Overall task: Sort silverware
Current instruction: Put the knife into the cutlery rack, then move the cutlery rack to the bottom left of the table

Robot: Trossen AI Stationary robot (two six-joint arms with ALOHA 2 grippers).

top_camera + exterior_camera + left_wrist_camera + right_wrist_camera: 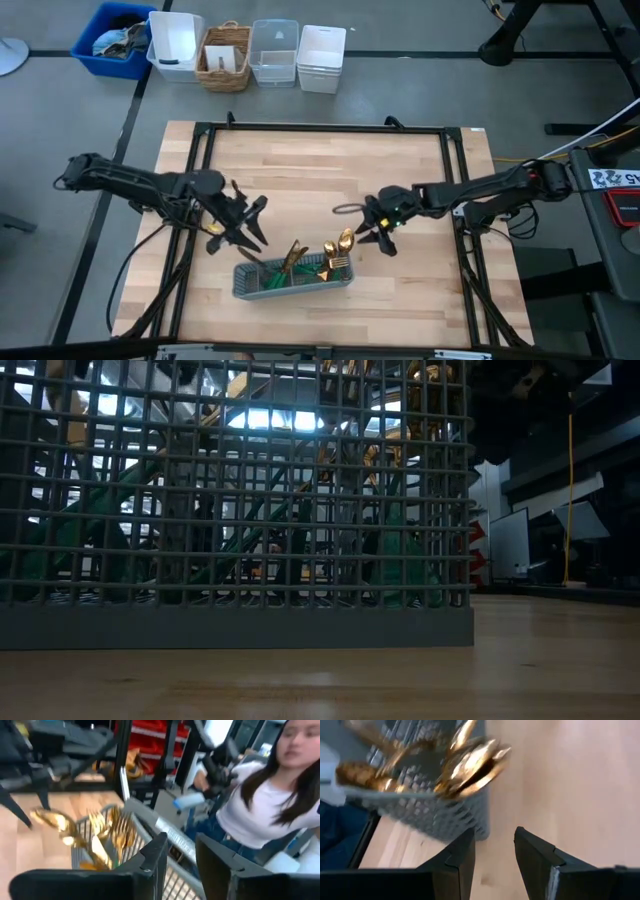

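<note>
The silverware (318,262) is standing in the tray (262,288). Both grippers, left (243,228) and right (381,232), are hovering spread and empty beside it

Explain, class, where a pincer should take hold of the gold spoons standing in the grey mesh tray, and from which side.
Probably by the gold spoons' heads, coming from above. They stand upright in the mesh tray with heads sticking out over the rim, while the green handles sit down inside, shut off by the walls.

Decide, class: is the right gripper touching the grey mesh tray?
Apart. The high view shows the right gripper above the bare wood, with a strip of table between it and the grey mesh tray; its wrist view shows nothing between the open fingers.
</note>
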